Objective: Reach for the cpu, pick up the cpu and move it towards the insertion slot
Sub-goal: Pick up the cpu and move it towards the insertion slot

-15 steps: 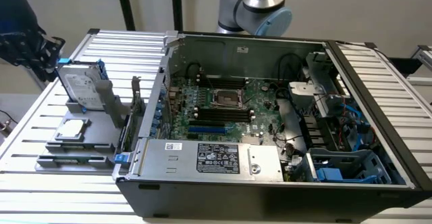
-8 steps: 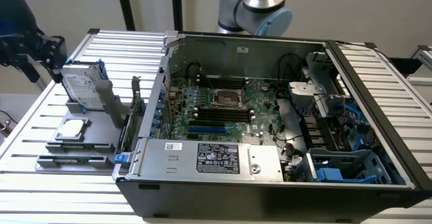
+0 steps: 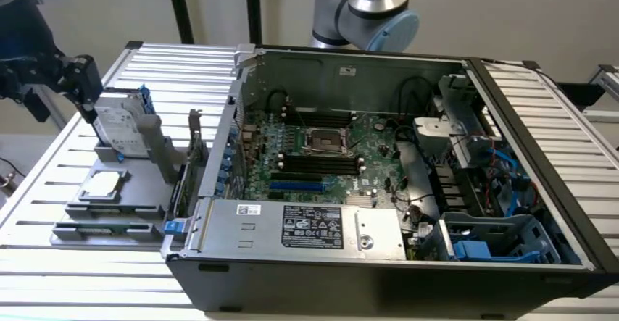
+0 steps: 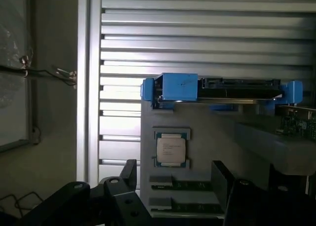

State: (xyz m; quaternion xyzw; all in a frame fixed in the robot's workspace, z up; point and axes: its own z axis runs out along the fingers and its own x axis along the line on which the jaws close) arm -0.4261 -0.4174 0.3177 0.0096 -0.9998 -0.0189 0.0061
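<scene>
The cpu (image 3: 104, 185), a small square chip with a silver top, lies flat in its recess on the grey holder (image 3: 140, 183) at the exterior view's left, outside the computer case. My gripper (image 3: 80, 82) hangs well above the holder, apart from the chip. In the wrist view the cpu (image 4: 171, 150) lies beyond my gripper (image 4: 175, 179), whose dark fingers (image 4: 129, 172) stand wide open with nothing between them. The insertion slot (image 3: 324, 140), a metal-framed socket with a dark centre, sits on the green board inside the case.
A silver hard drive (image 3: 121, 122) with blue rails (image 4: 173, 85) stands upright on the holder behind the cpu. Memory sticks (image 3: 106, 228) lie at the holder's front. The open computer case (image 3: 290, 277) takes up the middle of the slatted metal table (image 3: 58, 169).
</scene>
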